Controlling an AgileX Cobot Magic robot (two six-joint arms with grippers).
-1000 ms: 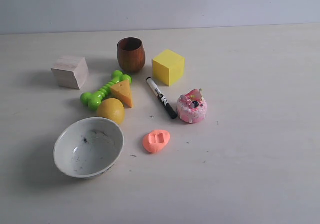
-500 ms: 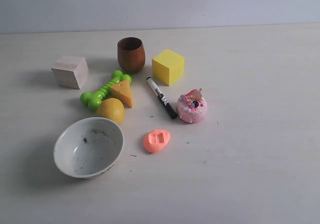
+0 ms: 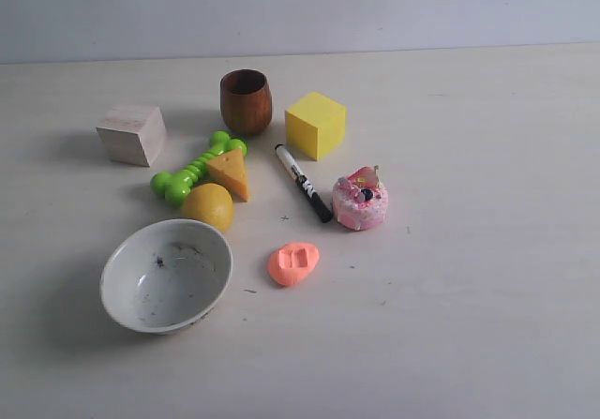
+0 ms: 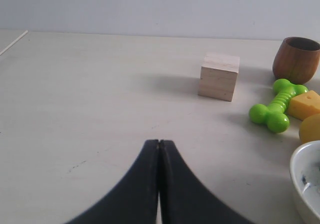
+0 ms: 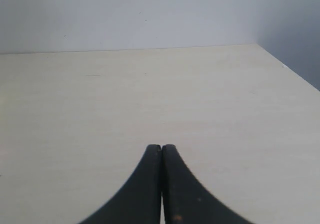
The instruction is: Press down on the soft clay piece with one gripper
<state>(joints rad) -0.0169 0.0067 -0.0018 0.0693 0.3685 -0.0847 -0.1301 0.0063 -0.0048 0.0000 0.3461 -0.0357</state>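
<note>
An orange clay piece [image 3: 293,262] with two rectangular dents in its top lies on the table, right of the white bowl [image 3: 127,260]. No arm or gripper shows in the exterior view. In the left wrist view my left gripper [image 4: 159,143] is shut with nothing in it, over bare table, well apart from the wooden cube [image 4: 218,76]. My right gripper [image 5: 161,147] is likewise shut and holds nothing, above bare tabletop. Neither wrist view shows the clay.
Around the clay stand a pink toy cake [image 3: 360,199], a black marker [image 3: 303,182], a yellow cube [image 3: 315,125], a brown wooden cup [image 3: 246,101], a green dumbbell toy [image 3: 196,169], a cheese wedge [image 3: 231,172], a yellow ball [image 3: 207,205] and the wooden cube [image 3: 131,133].
</note>
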